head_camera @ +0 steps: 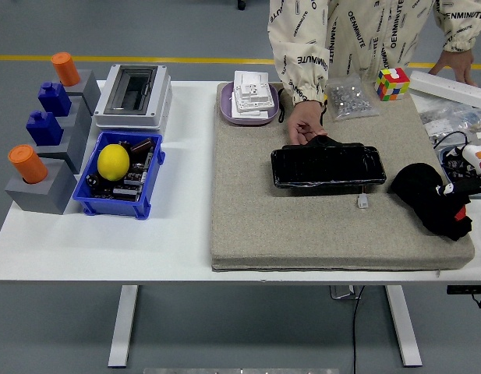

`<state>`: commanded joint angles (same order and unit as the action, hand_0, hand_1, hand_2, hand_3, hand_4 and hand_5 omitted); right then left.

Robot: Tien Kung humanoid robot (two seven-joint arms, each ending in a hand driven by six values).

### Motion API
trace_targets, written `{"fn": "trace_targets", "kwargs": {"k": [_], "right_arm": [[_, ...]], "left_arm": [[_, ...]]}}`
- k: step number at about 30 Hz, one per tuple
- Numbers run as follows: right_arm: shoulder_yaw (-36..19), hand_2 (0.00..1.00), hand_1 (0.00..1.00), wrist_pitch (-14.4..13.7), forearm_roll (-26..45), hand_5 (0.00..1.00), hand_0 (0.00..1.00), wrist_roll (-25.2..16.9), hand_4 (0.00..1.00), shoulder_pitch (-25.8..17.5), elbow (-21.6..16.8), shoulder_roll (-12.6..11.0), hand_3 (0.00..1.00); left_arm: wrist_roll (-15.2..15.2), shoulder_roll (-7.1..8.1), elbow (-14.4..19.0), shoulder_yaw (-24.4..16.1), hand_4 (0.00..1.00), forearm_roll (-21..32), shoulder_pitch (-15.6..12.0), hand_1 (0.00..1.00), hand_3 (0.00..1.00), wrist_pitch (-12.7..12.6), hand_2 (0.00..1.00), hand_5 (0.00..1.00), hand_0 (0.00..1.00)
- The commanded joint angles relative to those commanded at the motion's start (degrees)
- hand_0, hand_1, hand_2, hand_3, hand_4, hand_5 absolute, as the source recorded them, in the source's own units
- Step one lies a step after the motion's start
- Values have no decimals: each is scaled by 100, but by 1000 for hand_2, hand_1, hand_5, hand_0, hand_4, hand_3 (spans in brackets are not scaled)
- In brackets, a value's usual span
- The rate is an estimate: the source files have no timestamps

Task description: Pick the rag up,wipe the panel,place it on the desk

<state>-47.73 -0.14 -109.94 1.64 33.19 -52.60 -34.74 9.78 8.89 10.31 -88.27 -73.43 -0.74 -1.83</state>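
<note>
Here, at the right edge of the frame, my right hand [466, 187] sits over the black rag [427, 195], which lies bunched on the grey mat [302, 226] near its lower right corner. The hand is touching the rag, but it is dark against dark cloth and partly cut off by the frame, so I cannot tell whether my fingers are clenched on the rag or released.

The black panel [327, 167] lies flat in the middle of the mat, to the left of the rag and apart from it. A small white connector [362, 201] rests on the mat just below the panel's right end. A person stands at the top of the frame; one of their hands [305, 122] rests on the panel's upper left edge, and the other hand [456, 62] is at the upper right, on a white power strip [450, 87].

Also at the top of the mat are a purple tray [224, 105] with white parts, a clear bag of small parts [349, 97] and a colourful cube [392, 82].

On the left side of the white table [178, 234] stand a blue bin [146, 204] with a yellow ball [113, 162], a grey box [133, 95], and grey blocks [37, 187] with orange and blue pieces.
</note>
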Motion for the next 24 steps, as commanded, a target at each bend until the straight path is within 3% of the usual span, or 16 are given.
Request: {"fn": "trace_targets", "kwargs": {"k": [12,24], "right_arm": [[-632,774,699,12,175,677,722,90,998,-185,-539,-126,745],[-1190,774,696,88,287,680,720,449,998,-580,-957,112,745]], "left_arm": [[7,-11,0,-36,594,-16,4,692,565,-2,731,466,643],[8,-17,0,-32,594,-18,7,691,566,2,731,467,643]]}}
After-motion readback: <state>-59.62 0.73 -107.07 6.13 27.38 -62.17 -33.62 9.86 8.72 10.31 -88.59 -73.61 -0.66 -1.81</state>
